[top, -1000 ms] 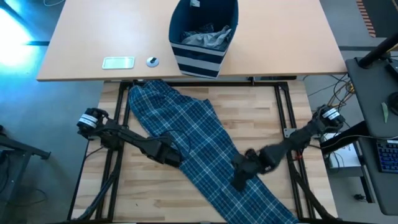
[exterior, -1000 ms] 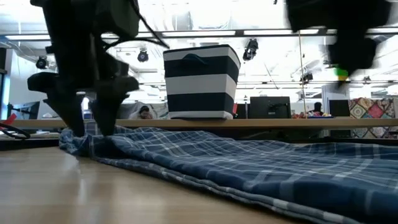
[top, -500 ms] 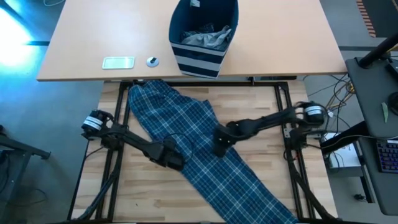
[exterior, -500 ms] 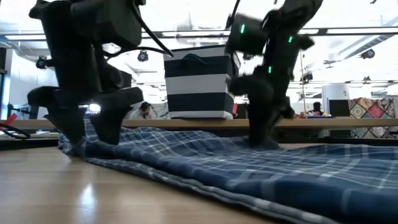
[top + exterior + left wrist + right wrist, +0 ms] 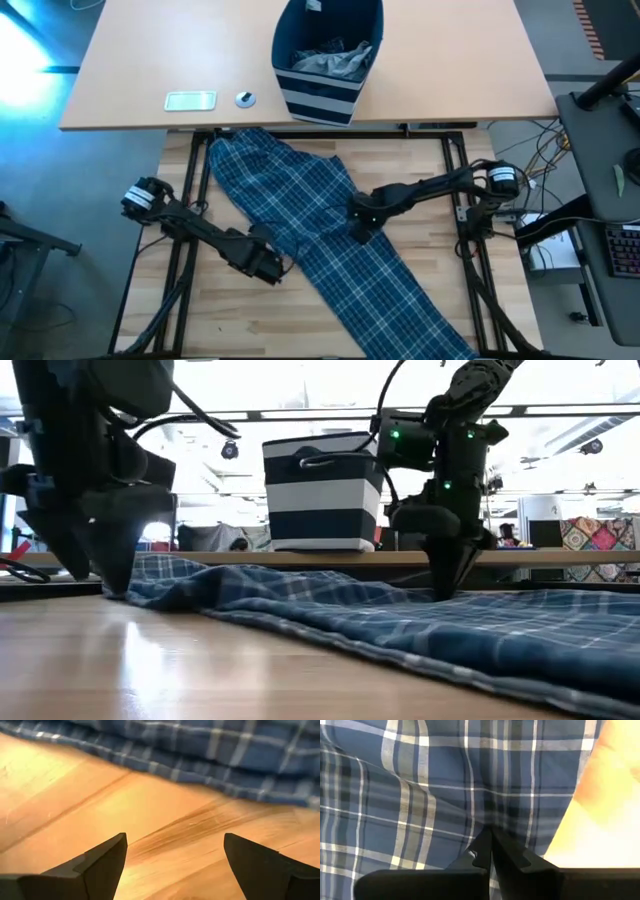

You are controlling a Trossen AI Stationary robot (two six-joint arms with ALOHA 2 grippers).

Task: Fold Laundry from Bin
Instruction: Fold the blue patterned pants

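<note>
Right gripper (image 5: 360, 228) pinched tight on the plaid trousers (image 5: 310, 220) near their right edge, left gripper (image 5: 272, 272) wide open over bare wood table (image 5: 200, 320), just left of the cloth

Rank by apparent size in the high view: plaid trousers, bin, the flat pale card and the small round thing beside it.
1. plaid trousers
2. bin
3. flat pale card
4. small round thing

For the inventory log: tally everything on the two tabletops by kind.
Plaid trousers: 1
Striped bin: 1
Grey laundry in the bin: 1 heap, pieces cannot be told apart
Flat pale card-like item: 1
Small round item: 1
Total: 5
</note>
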